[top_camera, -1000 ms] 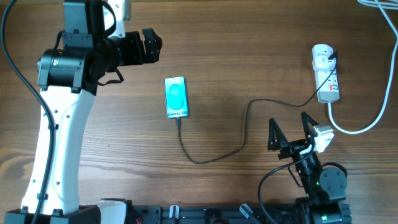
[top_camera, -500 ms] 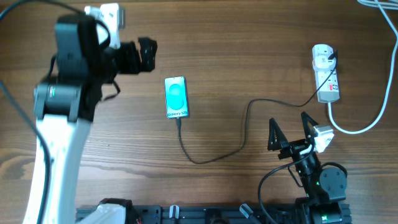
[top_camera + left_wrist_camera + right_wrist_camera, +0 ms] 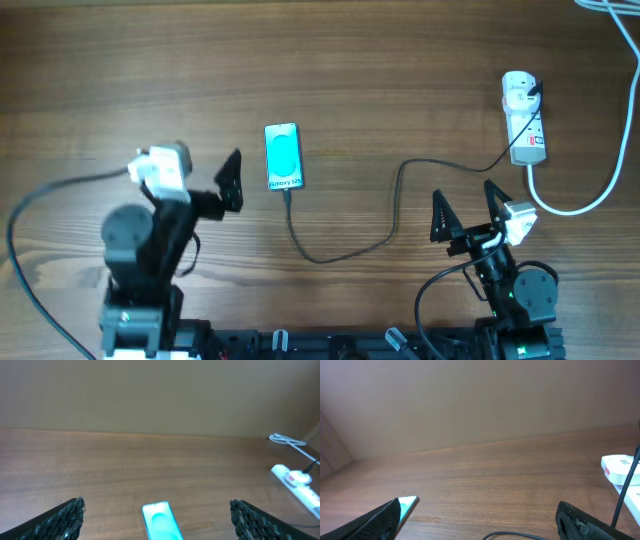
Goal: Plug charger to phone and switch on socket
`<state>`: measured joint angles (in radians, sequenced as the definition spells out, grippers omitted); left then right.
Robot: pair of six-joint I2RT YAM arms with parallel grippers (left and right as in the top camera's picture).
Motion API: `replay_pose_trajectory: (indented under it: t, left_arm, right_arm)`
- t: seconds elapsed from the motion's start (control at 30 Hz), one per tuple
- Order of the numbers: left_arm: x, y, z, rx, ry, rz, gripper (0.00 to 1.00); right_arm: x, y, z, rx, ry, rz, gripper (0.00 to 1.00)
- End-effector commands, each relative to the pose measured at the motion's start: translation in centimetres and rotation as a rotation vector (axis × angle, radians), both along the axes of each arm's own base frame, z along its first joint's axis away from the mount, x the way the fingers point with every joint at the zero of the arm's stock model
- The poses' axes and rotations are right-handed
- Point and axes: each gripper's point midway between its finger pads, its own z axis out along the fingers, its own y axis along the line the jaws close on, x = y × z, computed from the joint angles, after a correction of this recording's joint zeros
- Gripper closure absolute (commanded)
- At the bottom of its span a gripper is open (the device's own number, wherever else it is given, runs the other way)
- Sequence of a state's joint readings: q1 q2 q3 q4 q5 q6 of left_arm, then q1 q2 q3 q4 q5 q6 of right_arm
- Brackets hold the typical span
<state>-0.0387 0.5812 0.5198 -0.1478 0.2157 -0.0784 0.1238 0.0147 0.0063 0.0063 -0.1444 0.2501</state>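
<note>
The phone [image 3: 283, 156] lies flat with its cyan screen lit, left of centre. It also shows in the left wrist view [image 3: 161, 521] and in the right wrist view [image 3: 407, 505]. The black charger cable [image 3: 345, 250] meets the phone's bottom edge, loops across the table and runs up to the white socket strip [image 3: 523, 118] at the back right. The socket strip also shows in both wrist views [image 3: 297, 485] [image 3: 622, 470]. My left gripper [image 3: 195, 175] is open and empty, left of the phone and facing it. My right gripper [image 3: 467, 208] is open and empty, in front of the cable loop.
A thick white cord [image 3: 590, 205] leaves the socket strip's near end and curves along the right edge. Another white cord [image 3: 605, 10] lies in the back right corner. Both arm bases stand at the table's front edge.
My left arm has drawn back from the far left of the table to the front left, and its gripper now is held high beside the phone. The right arm has not moved.
</note>
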Motion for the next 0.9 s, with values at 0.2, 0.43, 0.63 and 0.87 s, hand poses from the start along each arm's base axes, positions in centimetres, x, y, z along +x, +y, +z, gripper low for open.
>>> replay_pose_trajectory:
  t: [0.2,0.43,0.63,0.87]
  left_arm:
    - [-3.2,1.5,-6.1,0.029,-0.121,0.074,0.0]
    - [-3.7,1.9,-8.0,0.03,-0.147,0.096,0.0]
    - [-3.8,1.9,-9.5,0.031,-0.144,0.101,0.0]
    - [-3.8,2.0,-9.4,0.027,-0.148,0.103,0.0]
  right_arm:
    - [0.0,-0.1,0.2,0.016,-0.007,-0.01,0.0]
    - [0.0,-0.1,0.2,0.016,-0.007,-0.01,0.0]
    - [0.0,-0.1,0.2,0.016,-0.007,-0.009,0.0]
    - [0.0,-0.1,0.2,0.016,-0.007,-0.009,0.0]
